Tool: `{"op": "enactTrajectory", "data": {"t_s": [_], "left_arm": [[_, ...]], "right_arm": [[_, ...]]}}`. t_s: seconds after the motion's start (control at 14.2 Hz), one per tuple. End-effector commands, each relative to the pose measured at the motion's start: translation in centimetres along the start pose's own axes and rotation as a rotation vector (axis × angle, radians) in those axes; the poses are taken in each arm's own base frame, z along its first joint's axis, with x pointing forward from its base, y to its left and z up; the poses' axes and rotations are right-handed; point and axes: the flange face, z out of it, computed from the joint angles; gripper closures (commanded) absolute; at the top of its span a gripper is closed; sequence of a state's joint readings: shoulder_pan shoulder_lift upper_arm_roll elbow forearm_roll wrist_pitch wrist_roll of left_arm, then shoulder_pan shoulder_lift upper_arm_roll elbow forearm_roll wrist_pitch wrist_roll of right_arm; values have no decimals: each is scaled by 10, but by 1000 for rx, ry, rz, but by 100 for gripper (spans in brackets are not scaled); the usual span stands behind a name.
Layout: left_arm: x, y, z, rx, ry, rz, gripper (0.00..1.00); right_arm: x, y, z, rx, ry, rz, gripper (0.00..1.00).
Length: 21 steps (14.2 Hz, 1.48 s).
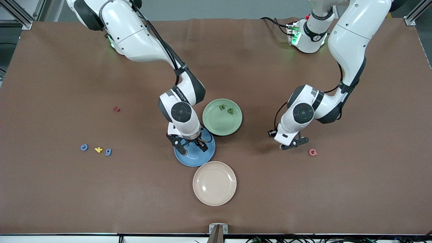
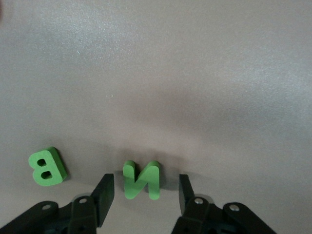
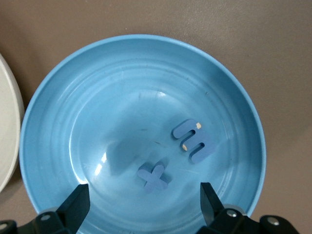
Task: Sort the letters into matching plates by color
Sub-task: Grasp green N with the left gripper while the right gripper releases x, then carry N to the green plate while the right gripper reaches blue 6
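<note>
Over the blue plate (image 3: 58, 97), right end effector (image 3: 144, 204) gapes empty above x (image 3: 154, 177); left end effector (image 2: 146, 195) half-open straddles green N (image 2: 141, 179), needs closing.

The blue plate (image 3: 58, 112) is showing a smooth, faintly glossy glaze with soft highlights, the foam-like matt E (image 3: 194, 140) and x (image 3: 154, 177) are lying in it, and the brown table (image 1: 303, 202) around it is looking matt and slightly creased like a mat.
</note>
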<state>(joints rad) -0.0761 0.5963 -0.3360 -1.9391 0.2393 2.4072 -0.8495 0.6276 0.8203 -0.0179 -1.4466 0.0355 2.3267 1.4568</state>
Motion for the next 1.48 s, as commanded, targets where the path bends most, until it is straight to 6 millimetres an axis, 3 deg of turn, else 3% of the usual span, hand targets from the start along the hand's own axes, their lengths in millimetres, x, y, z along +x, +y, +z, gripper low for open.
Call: {"op": "enactTrajectory", "data": {"t_s": [0.0,0.56,0.92,1.41], "left_arm": [[-1,-3,2,-2,14,-4,41],[-2,-2,3,-12,20,-3,53],[-1,-3,3,-11,20,-4,54],[-1,-2,2,-12,22,-3,80]], "right_arm": [[0,-5,-2,-1,-4,12,0],[1,-5,-3,0,1,6,0],[3,-5,-6,3,2,6,0],[6,-5,-8,-5,1,6,0]]}}
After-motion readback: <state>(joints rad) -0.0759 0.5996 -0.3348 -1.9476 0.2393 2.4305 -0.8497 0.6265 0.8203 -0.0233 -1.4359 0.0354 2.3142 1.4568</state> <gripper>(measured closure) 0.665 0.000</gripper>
